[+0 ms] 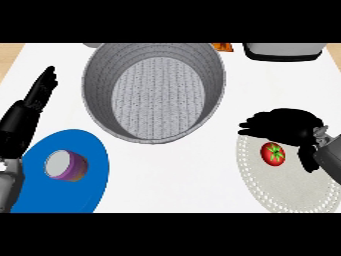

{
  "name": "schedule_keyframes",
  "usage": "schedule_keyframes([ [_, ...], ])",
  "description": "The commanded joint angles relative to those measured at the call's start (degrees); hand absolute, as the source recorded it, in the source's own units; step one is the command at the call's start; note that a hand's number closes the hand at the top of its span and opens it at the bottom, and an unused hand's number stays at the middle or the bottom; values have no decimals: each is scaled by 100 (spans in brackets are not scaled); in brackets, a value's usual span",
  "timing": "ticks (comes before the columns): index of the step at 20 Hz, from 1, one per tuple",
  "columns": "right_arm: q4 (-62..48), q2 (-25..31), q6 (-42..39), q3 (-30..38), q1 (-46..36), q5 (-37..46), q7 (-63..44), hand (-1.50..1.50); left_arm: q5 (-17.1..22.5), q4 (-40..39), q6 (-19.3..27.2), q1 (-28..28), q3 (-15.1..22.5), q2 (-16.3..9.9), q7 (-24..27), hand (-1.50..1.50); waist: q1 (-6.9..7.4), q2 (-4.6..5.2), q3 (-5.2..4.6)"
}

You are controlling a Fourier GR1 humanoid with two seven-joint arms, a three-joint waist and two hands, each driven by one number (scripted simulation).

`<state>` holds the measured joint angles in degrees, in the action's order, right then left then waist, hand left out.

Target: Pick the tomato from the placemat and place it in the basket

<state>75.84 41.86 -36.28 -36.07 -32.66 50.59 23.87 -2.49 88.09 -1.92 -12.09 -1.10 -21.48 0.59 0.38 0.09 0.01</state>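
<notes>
We see a white surface from above. In the middle, toward the far side, sits a big grey basket, round and deep, with nothing inside that we can see. On the right side lies a pale round placemat with a dotted edge. The red tomato with its green top sits on the placemat, near its far left part. The right hand is black and hangs over the far edge of the placemat, just beyond the tomato. Its fingers are curled down a bit, with one dark finger coming down on the right of the tomato. We cannot tell if it touches the tomato, and it does not hold it. The grey right arm comes in from the right edge. On the left side we see a blue plate, and on it sits a small cup with a purple side and a pale inside. The left hand rests by the left edge, next to the plate, with its fingers straight and pointing away from us. It holds nothing. At the far edge we see part of a grey and white thing and a small orange thing beside the basket.
</notes>
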Motion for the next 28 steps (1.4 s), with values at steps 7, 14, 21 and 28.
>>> schedule_keyframes([
  [7, -605, -431, 728, 371, 414, 862, 693, -150, -218, 570, -14, 77, -3, 280, -440, 0, -13, -13, 1],
  [14, -659, -778, 618, 738, 720, 1265, 798, -150, -369, -7, -168, -20, -214, 368, -49, 0, -41, -12, -1],
  [21, -1410, -1006, 953, 873, 583, 1716, 1287, -150, -446, -46, -275, -62, -348, 403, 67, 0, -9, -2, 0],
  [28, -1559, -1243, 916, 1202, 535, 2185, 1158, -150, -418, 389, -445, -17, -447, 454, -366, 0, -21, -9, -1],
])
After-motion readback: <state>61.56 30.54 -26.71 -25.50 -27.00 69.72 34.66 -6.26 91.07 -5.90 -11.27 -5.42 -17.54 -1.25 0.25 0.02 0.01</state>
